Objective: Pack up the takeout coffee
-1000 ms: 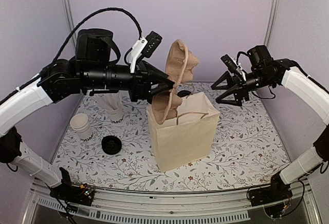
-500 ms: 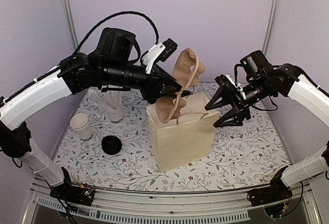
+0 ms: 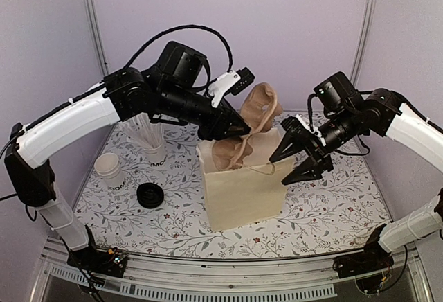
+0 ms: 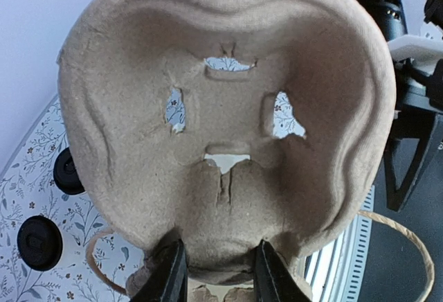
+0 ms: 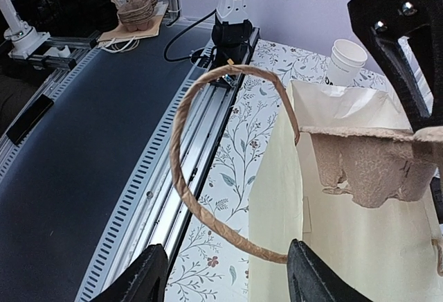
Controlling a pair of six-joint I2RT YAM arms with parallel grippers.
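Near half of the table, mid: cream paper bag w/ twisted paper handles, upright, mouth open. Prob. centred so both arms reach it.

L of bag, twd left edge: loose flat black plastic lid, stacked lidless white paper cups, and behind them a white cup of white sticks. All apart from bag, not in play.

Over bag mouth: left gripper, fingers pinching the narrow middle of the brown moulded pulp cup carrier. Carrier is held on edge, lower part at the mouth. Judged: edge-on so it clears the narrow opening, going in first as a seat for the cup.

R side of bag: right gripper, fingers spread, one handle loop running betw. them. Contact w/ loop: can't tell. Judged: placed to catch the handle, keep the mouth wide and steady the bag.

Beyond bag, twd far edge: two round black lids in L wrist view only, seen from above, cup bodies not visible. The takeout coffee is prob. under one; can't confirm lettering. Either way it isn't in the bag.
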